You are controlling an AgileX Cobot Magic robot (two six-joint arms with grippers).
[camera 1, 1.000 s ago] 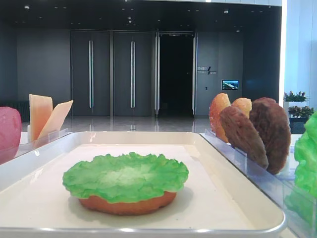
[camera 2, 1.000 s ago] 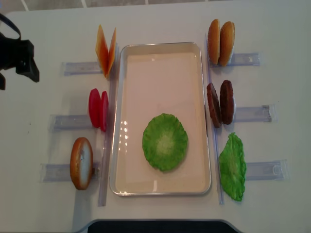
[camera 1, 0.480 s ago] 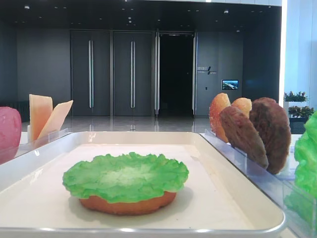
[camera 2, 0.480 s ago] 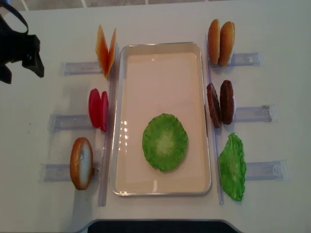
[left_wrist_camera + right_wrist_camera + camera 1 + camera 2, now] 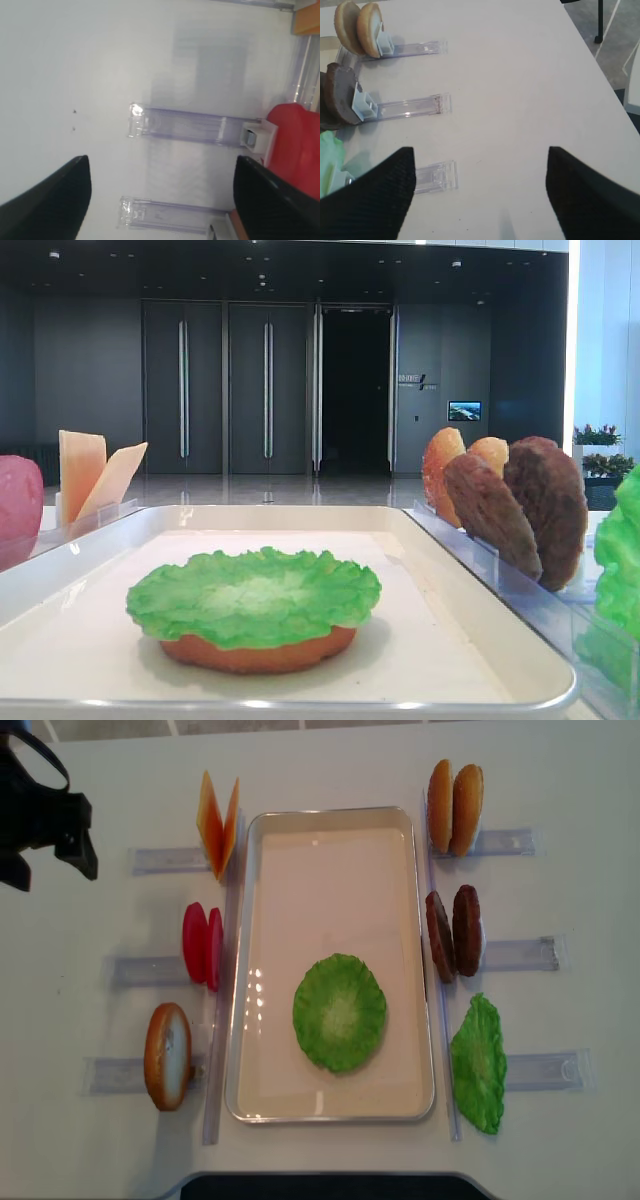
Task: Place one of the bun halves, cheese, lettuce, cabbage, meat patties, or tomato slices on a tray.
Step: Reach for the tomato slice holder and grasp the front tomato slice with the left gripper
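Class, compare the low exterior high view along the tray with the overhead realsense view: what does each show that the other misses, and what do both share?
Only the low view shows the bun half under the lettuce, and the dark hall doors behind.

Only the overhead view shows the left gripper, open above the bare table, and the lone bun half left of the tray.

Both show the tray, cheese, tomato slices, meat patties, the standing bun halves and the spare lettuce leaf.
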